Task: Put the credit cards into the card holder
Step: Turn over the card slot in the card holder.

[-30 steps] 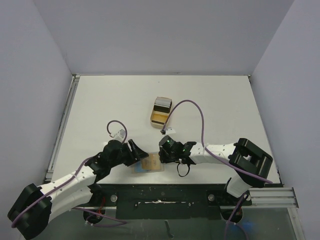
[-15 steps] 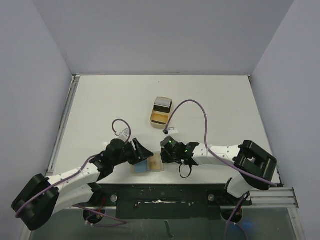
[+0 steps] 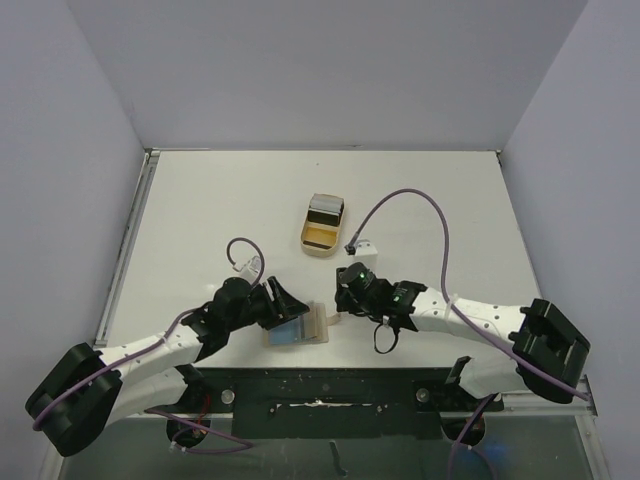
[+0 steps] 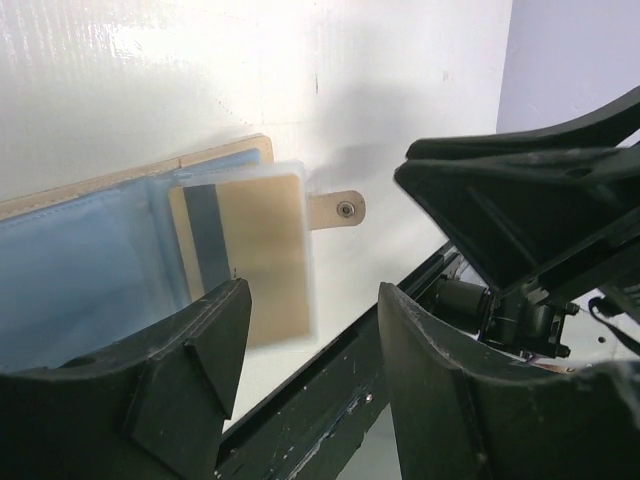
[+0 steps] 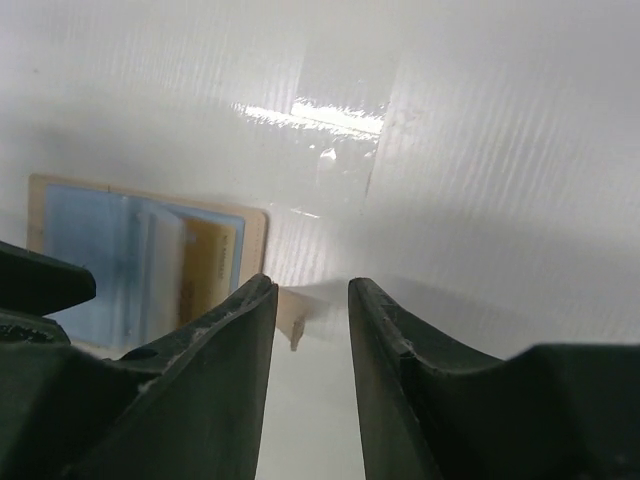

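Two grippers meet at the near edge of the table [image 3: 200,220] in the top view, with the card holder [image 3: 300,330] lying open between them. The left gripper [image 3: 285,312] hangs over the left half of the holder, where a blue surface shows. The right gripper [image 3: 343,308] is now just beside the right edge of the holder. One second ago it was directly above the tan half, so it has drawn back to the right. Well apart, farther on the table, stands the tan tray [image 3: 308,240], and the remaining credit cards [image 3: 325,208] show as a pale stack at its far end.

From the left wrist, the holder is spread flat, with its blue lining to the left. A gold card [image 4: 255,250] with a dark stripe sits in a clear sleeve, and it lies within the holder's outline. The strap tab [image 4: 338,209] with its round snap lies flat on the table to the right. The left fingers [image 4: 190,370] are wide apart and nothing is clamped between them. I cannot tell if one finger presses on the lining.

From the right wrist, the fingers [image 5: 220,370] stand a little apart, with bare table in the gap. Only the tab appears low in this gap and seems not to be held.

I judge that the right gripper has just let go of the gold card, so one card is inside. The cards in the tray are not yet moved.
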Available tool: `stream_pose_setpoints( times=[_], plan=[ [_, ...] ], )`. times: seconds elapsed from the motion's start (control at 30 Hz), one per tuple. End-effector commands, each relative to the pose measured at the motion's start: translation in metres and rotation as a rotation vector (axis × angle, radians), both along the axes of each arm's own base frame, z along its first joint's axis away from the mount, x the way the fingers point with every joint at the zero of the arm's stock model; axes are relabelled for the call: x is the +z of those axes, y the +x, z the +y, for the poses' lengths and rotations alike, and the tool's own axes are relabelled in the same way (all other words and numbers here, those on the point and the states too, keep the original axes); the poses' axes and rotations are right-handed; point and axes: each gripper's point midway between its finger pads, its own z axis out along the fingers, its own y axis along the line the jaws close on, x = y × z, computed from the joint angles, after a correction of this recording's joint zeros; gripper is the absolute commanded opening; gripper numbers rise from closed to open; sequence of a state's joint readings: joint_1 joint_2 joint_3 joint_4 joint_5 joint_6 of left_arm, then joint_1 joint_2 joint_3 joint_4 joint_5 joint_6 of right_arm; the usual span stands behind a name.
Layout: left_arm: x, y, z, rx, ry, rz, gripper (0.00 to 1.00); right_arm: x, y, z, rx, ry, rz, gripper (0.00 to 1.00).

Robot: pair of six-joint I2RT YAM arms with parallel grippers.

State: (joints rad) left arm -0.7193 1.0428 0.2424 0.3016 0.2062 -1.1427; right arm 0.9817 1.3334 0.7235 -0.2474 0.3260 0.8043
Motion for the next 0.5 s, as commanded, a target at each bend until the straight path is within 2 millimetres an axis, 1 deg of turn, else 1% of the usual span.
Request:
stream_pose_setpoints(
  times=[0.0,0.13,0.23,0.33,0.43,0.47],
  plan=[
    [0.03,0.013,-0.014,-0.018,-0.063,-0.095,0.52,0.034,0.027,-0.011,-0.036,0.011,-0.114,0.37],
    [0.028,0.014,-0.018,-0.037,-0.058,-0.091,0.52,0.052,0.044,-0.017,-0.028,0.024,-0.154,0.39],
    [0.027,0.016,-0.016,-0.032,-0.033,-0.097,0.53,0.066,0.058,-0.02,0.004,0.012,-0.2,0.4],
    [0.026,0.019,-0.008,-0.001,0.024,-0.102,0.55,0.08,0.075,-0.019,0.042,-0.012,-0.259,0.42],
    [0.022,0.023,0.008,0.044,0.12,-0.099,0.58,0.091,0.097,-0.016,0.079,-0.044,-0.315,0.43],
    [0.022,0.024,0.014,0.062,0.153,-0.096,0.61,0.094,0.105,-0.015,0.103,-0.07,-0.346,0.43]
  ],
)
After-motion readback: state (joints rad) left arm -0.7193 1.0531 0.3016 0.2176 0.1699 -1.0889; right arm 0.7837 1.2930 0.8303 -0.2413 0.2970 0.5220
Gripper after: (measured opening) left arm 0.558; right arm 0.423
